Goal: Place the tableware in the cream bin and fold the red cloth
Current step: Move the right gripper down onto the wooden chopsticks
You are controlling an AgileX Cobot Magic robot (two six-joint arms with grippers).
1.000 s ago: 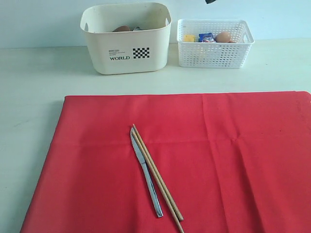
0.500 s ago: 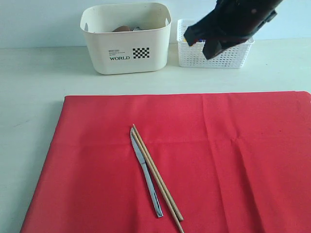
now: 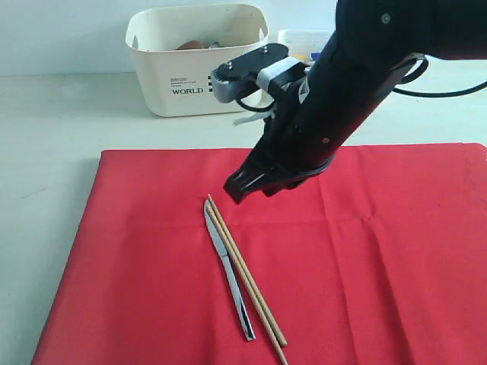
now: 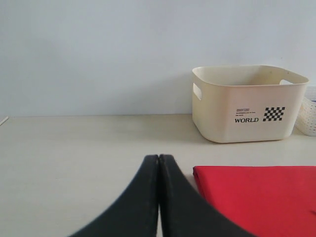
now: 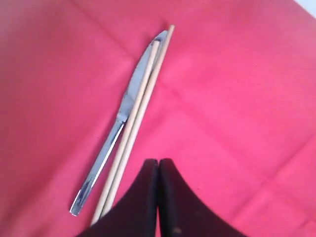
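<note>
right gripper (image 3: 237, 188) had descended over the red cloth (image 3: 396, 258), jaws pressed together, empty; silver table knife (image 3: 228, 274) and wooden chopsticks (image 3: 246, 268) lay near them; left gripper (image 4: 158, 159) likewise closed

Looks past a black pincer (image 4: 159, 160), tips pressed together, across the pale tabletop (image 4: 74, 148). Finds the cream bin (image 4: 247, 106) upright, apart from the red cloth (image 4: 261, 197), a white lattice basket (image 4: 308, 117) just beside.

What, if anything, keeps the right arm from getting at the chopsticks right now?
Probably nothing: the right gripper hangs close to the far ends of the chopsticks, with only bare red cloth around. But it is shut, and the knife lies against them.
</note>
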